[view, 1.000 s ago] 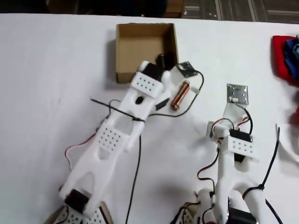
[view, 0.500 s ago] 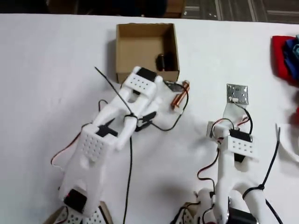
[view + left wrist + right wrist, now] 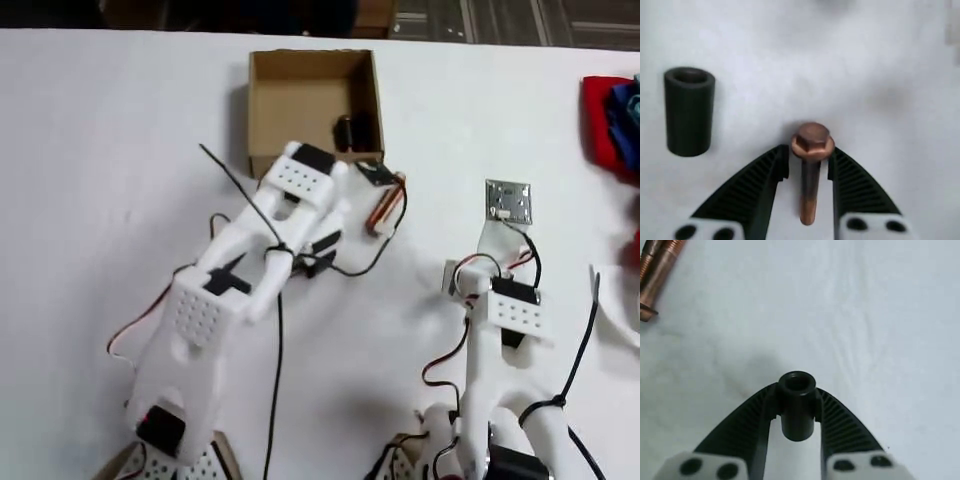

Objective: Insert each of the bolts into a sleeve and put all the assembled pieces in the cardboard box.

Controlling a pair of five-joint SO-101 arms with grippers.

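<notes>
My left gripper (image 3: 809,165) is shut on a copper bolt (image 3: 811,165), whose hex head points away from the wrist. A black sleeve (image 3: 689,111) lies on the white table off to one side of it. My right gripper (image 3: 796,412) is shut on another black sleeve (image 3: 797,405), bore facing outward. Two loose copper bolts lie on the table between the arms. The cardboard box (image 3: 268,105) stands at the back with a dark piece (image 3: 345,131) inside. The left arm (image 3: 235,275) is folded just in front of the box; the right arm (image 3: 508,315) stands to its right.
Red and blue cloth (image 3: 610,110) lies at the table's right edge. Black cables (image 3: 275,360) trail from both arms over the table. The far left and the front middle of the white table (image 3: 100,200) are bare.
The left arm pulled back from the box's front corner toward the near left, then barely moved. The loose bolts and the right arm stayed where they were.
</notes>
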